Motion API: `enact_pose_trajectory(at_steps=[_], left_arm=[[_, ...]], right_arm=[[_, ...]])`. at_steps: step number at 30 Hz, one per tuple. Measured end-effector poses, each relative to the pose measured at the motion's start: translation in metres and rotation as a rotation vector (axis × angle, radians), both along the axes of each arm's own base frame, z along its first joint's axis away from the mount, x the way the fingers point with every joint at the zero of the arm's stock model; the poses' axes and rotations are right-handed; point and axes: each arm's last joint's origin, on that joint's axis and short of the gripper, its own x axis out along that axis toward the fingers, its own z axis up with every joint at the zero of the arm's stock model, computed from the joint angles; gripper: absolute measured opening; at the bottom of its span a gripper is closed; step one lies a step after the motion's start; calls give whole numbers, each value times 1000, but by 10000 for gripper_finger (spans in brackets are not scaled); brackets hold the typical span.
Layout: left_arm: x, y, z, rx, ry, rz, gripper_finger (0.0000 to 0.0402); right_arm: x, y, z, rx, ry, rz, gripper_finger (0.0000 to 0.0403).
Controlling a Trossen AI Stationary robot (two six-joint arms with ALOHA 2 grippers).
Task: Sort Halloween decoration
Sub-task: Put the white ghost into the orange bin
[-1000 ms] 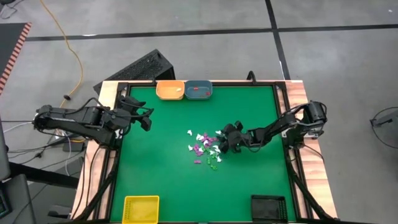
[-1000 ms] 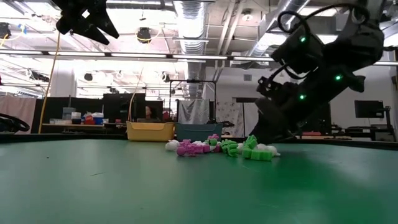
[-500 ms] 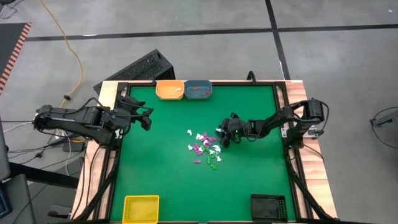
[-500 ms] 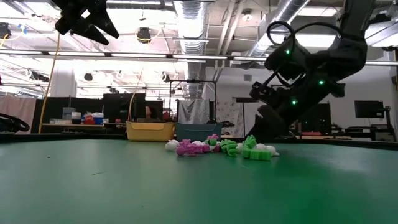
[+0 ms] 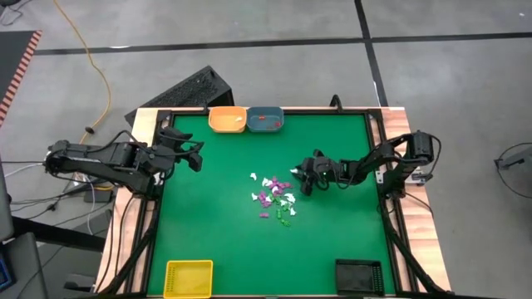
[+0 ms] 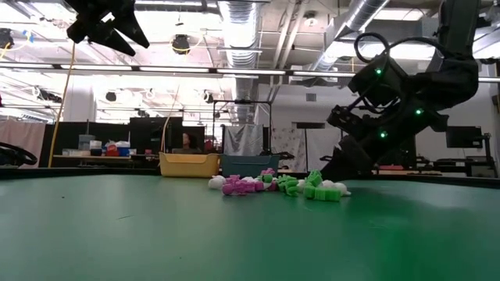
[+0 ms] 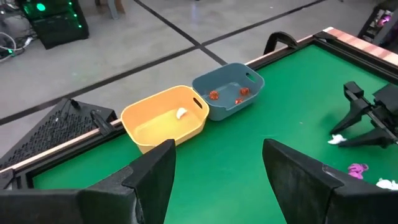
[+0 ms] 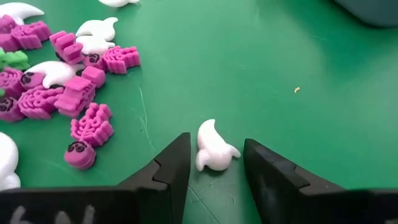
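Note:
The Halloween decoration is a pile of tiny white, purple and green trinkets (image 5: 274, 198) lying mid-table, also seen in the low view (image 6: 273, 186) and the right wrist view (image 8: 62, 87). My right gripper (image 5: 304, 179) is low at the pile's far right edge and open. Its fingers stand on either side of one white ghost trinket (image 8: 213, 148), which lies flat on the green table a little apart from the pile. My left gripper (image 5: 196, 158) is open and waits raised above the table's left side (image 7: 214, 168).
An orange tray (image 5: 227, 120) holding one white piece (image 7: 181, 113) and a blue tray (image 5: 265, 120) holding red pieces (image 7: 227, 96) stand at the far edge. A yellow tray (image 5: 188, 278) and a black tray (image 5: 359, 275) stand at the near edge.
My right gripper has moved from the pile's right side a little toward the table's far edge, ending low over the single white ghost. The pile has stayed where it was.

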Motion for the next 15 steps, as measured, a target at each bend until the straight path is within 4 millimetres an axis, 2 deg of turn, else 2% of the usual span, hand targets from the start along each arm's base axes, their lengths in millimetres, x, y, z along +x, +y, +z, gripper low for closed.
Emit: enact_pose_trajectory(at_steps=[10, 15], left_arm=[[7, -1, -5, -16, 27, 5, 231], [12, -2, -8, -30, 36, 5, 231]], right_arm=[[-1, -4, -1, -30, 19, 11, 168], [1, -4, -9, -45, 54, 25, 168]])
